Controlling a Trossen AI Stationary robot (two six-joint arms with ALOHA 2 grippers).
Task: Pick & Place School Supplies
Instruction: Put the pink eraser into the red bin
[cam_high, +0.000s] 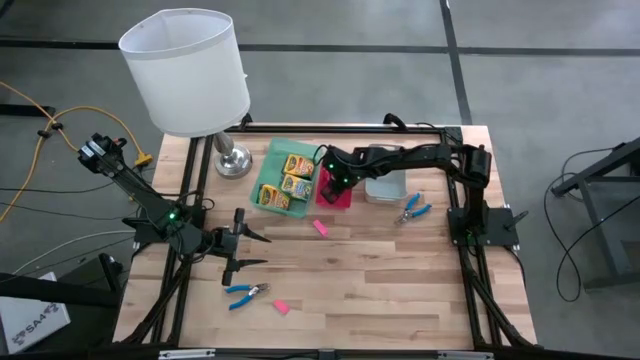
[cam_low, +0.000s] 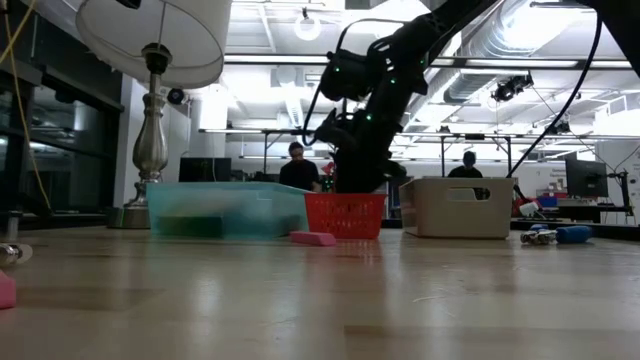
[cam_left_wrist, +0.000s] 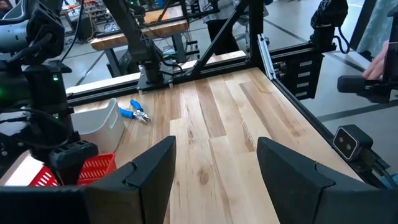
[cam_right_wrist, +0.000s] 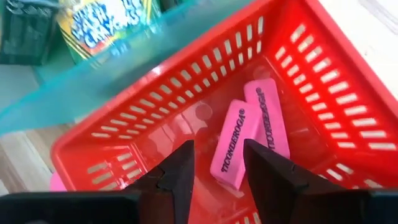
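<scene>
Two pink erasers (cam_right_wrist: 249, 140) lie side by side in the red basket (cam_right_wrist: 348, 118), directly under the right tool (cam_right_wrist: 219, 165), whose fingers stand apart and empty. At nine o'clock, the green tray (cam_high: 262, 176) holds three crayon boxes (cam_high: 287, 184). Loose on the tabletop (cam_high: 400, 280): another eraser (cam_high: 321, 227) and blue-handled pliers (cam_high: 412, 209). At eight o'clock, the left tool (cam_high: 247, 250) waits open, empty.

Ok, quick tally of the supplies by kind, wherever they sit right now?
Crayon boxes: 3, in the green tray, first at
Pink erasers: 4 — 2 in the red basket, first at; 2 loose on the table, first at
Blue-handled tools: 2, first at
Total: 9
</scene>
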